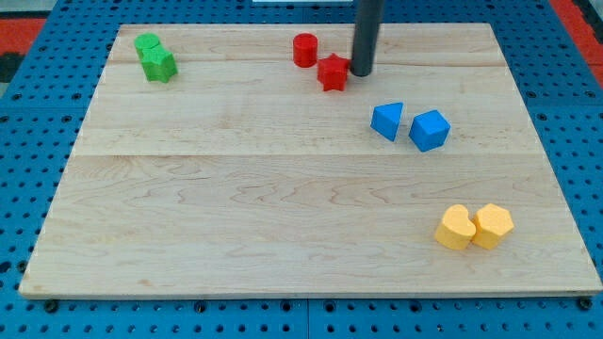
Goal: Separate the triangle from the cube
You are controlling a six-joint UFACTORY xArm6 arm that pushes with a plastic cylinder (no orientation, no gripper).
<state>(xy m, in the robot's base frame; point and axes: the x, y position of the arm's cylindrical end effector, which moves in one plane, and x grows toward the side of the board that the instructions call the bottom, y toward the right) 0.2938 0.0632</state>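
My tip [362, 72] is resting on the counter [236, 207] beside the red star [333, 72], well above the blue triangle [387, 121], which is sitting just left of the blue cube [430, 130]. There is no claw here, only a rod. Heading down carelessly, it is risking dragging the star along or shoving both blue blocks together.

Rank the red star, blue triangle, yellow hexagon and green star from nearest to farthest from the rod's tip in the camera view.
From my tip:
1. Red star, just at the tip's left, about touching.
2. Blue triangle, below, slightly right.
3. Yellow hexagon, at the view's bottom right.
4. Green star, at the view's top left.
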